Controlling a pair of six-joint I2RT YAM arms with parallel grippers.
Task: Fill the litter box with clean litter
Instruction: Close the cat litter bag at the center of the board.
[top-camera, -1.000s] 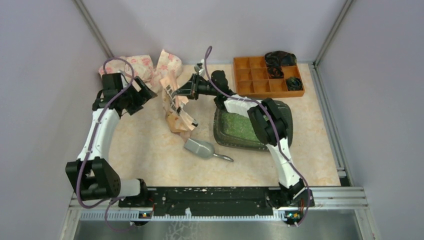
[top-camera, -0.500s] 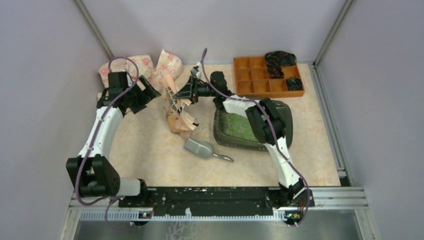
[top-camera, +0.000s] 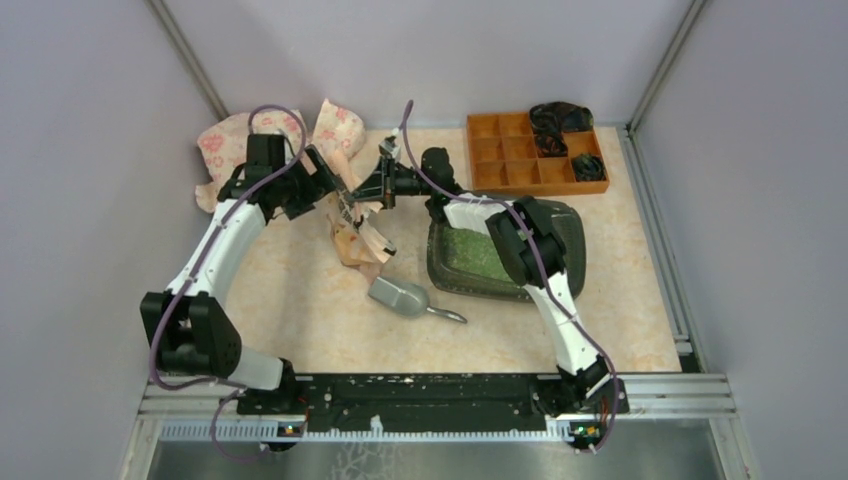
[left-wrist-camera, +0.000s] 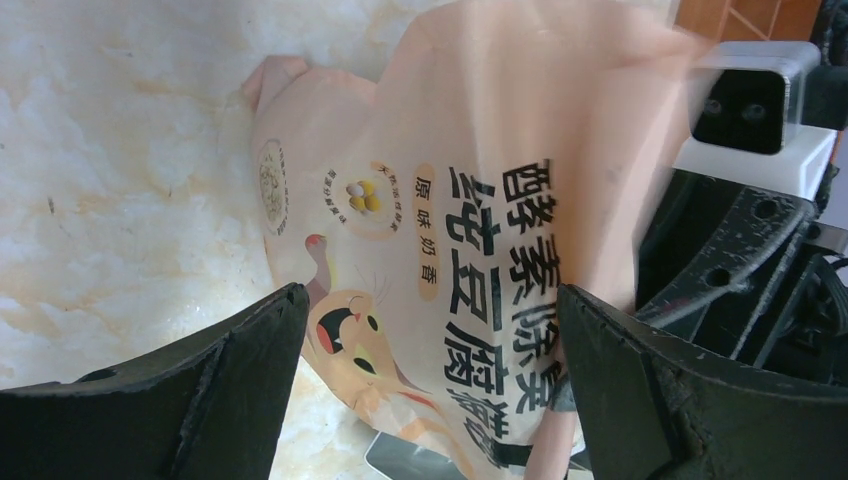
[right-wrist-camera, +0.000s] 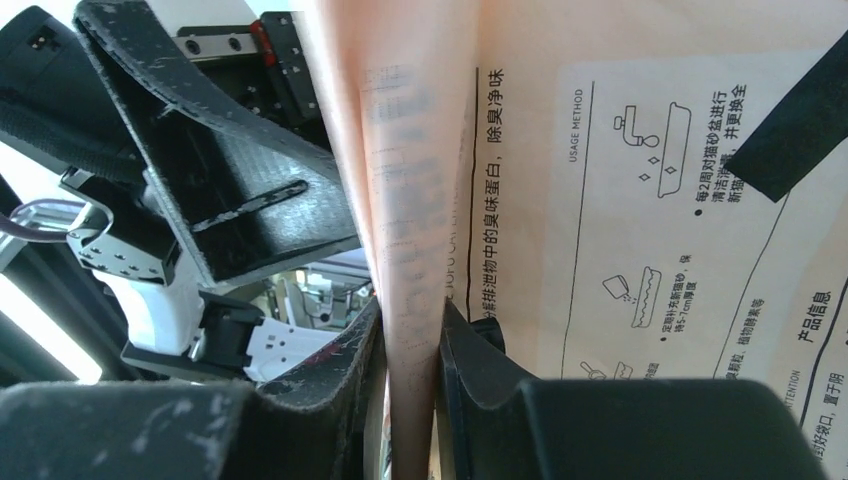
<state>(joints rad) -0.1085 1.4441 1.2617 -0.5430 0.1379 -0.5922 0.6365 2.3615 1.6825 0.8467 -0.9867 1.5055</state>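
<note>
The dark litter box (top-camera: 488, 291) lies right of centre with the light-green clean litter (top-camera: 468, 256) on its floor; my right arm crosses over it. A peach printed paper bag (top-camera: 355, 236) stands crumpled to its left. My right gripper (top-camera: 373, 189) is slightly open around the bag's folded top edge (right-wrist-camera: 410, 300), the paper between its jaws (right-wrist-camera: 410, 385). My left gripper (top-camera: 330, 186) is wide open (left-wrist-camera: 425, 385) on the bag's other side. The bag's printed cat face (left-wrist-camera: 440, 260) fills the space between its fingers (left-wrist-camera: 215, 385); I cannot tell if they touch it.
A grey metal scoop (top-camera: 400, 297) lies on the table just below the bag. An orange compartmented organiser (top-camera: 515, 150) with black items stands at the back right. Two flower-patterned cushions lean in the back left corner.
My left arm has swung right from the back left cushions to the held bag, staying open. My right gripper has loosened slightly on the bag's top edge.
</note>
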